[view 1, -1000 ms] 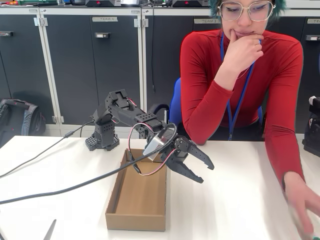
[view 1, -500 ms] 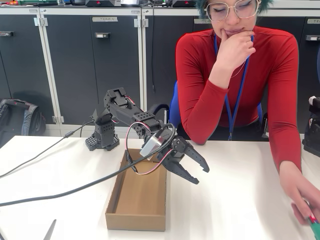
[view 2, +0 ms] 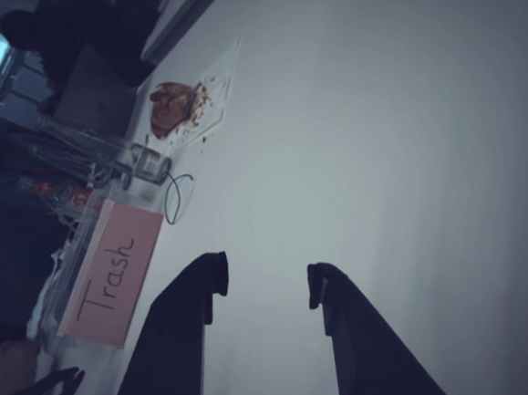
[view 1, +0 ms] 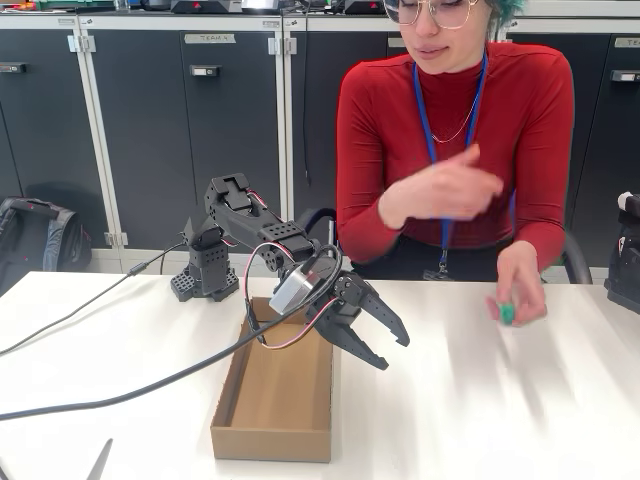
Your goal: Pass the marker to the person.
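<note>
The person in a red top sits behind the table on the right in the fixed view. One of their hands is raised just above the table and holds the marker, of which just a green end pokes out between the fingers. Their other hand hovers in front of the chest. My gripper hangs open over the table, just right of the cardboard box and well left of the marker. In the wrist view the gripper has nothing between its two dark fingers, with bare white table beyond.
An open cardboard box lies at the table's front centre, with a thick cable running left from the arm. The arm's base stands behind it. In the wrist view a pink "Trash" sign and a brown scrap on paper lie far off.
The person's hand came up from the table's right front corner with the marker, moving left. Their other hand dropped from the chin. My gripper drifted slightly left, still open.
</note>
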`<state>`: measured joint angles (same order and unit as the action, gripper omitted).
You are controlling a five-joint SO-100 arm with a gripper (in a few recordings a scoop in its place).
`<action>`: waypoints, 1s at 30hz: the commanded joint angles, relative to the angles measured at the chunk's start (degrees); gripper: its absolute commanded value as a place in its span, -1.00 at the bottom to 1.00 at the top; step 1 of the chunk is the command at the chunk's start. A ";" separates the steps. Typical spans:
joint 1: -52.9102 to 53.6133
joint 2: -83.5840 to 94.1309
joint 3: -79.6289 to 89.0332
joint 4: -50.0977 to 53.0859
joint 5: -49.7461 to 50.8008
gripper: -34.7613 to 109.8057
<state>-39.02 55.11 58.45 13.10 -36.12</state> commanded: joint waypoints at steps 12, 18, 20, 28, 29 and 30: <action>0.79 8.26 0.62 -0.18 -0.70 -0.25; 1.58 8.88 0.62 1.05 -1.23 -0.24; 1.85 9.58 0.70 2.11 -1.32 -0.24; 5.19 10.90 -0.88 5.27 -1.67 -0.21; 5.89 11.25 -0.97 5.62 -1.76 -0.20; 6.50 11.51 -1.05 6.06 -1.93 -0.20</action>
<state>-34.19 59.50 59.68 18.63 -37.27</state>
